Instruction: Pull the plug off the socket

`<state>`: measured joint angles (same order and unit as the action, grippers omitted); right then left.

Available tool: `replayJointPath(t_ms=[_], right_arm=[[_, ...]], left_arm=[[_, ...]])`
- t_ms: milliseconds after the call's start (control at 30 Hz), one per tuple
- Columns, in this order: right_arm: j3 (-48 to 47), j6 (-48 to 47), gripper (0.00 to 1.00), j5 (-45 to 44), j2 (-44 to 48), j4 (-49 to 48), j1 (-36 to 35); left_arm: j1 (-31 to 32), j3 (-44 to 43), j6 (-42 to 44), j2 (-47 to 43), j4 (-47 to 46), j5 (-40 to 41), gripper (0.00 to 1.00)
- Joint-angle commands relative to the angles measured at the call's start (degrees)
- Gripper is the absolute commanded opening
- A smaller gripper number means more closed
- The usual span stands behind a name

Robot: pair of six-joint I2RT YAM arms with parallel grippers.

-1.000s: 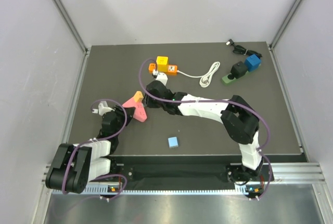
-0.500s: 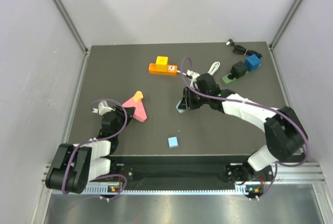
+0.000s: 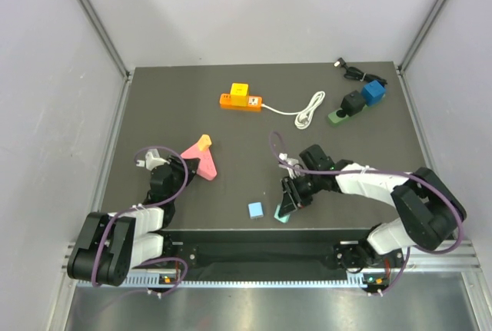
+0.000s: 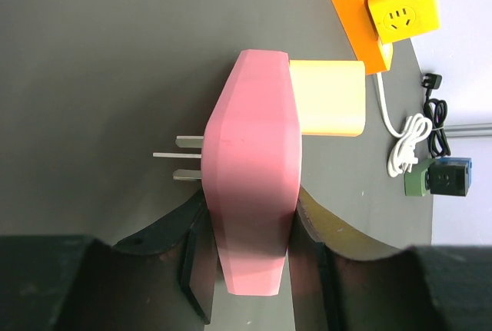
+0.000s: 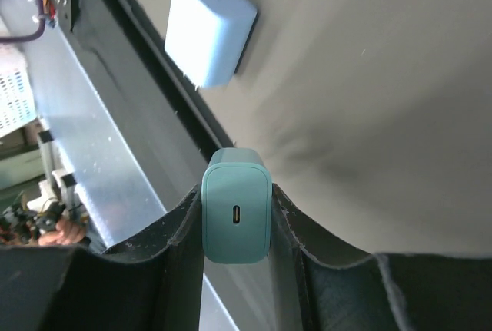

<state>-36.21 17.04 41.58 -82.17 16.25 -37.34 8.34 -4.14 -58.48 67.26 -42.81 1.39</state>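
Right wrist: right tool point(image 5: 236, 202) clamps teal plug point(image 5: 236, 185), oval port point(image 5: 236, 214) seemingly USB-C; left tool point(image 4: 250, 210) clamps pink three-pronged plug point(image 4: 251, 147)

teal plug point(image 5: 236, 214) prongs: hidden | black cable point(image 3: 350, 71): too small

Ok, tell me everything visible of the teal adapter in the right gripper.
The teal adapter is a small rounded block of smooth plastic, with one oval port centred on the face toward the wrist camera. The right gripper clamps its two sides. It is by the table's near edge, just right of the light-blue cube. Its prongs are hidden.
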Motion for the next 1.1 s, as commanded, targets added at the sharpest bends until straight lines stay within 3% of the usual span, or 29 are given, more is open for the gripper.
replayJointPath(t_ms=[0, 733, 1067], right_arm=[[0.6, 1.2, 0.01, 5.1, 3.2, -5.3, -0.2], [-3.3, 3.5, 0.08, 6.3, -9.8, -13.5, -4.5], [-4.4, 2.6, 0.23, 4.0, -11.3, -12.4, -4.8]], left_arm=[[-0.1, 2.5, 3.5, 0.9, 6.4, 2.6, 0.0], [-0.1, 2.3, 4.1, 0.9, 6.6, 2.1, 0.0], [-0.1, 2.3, 4.2, 0.9, 6.4, 2.0, 0.0]])
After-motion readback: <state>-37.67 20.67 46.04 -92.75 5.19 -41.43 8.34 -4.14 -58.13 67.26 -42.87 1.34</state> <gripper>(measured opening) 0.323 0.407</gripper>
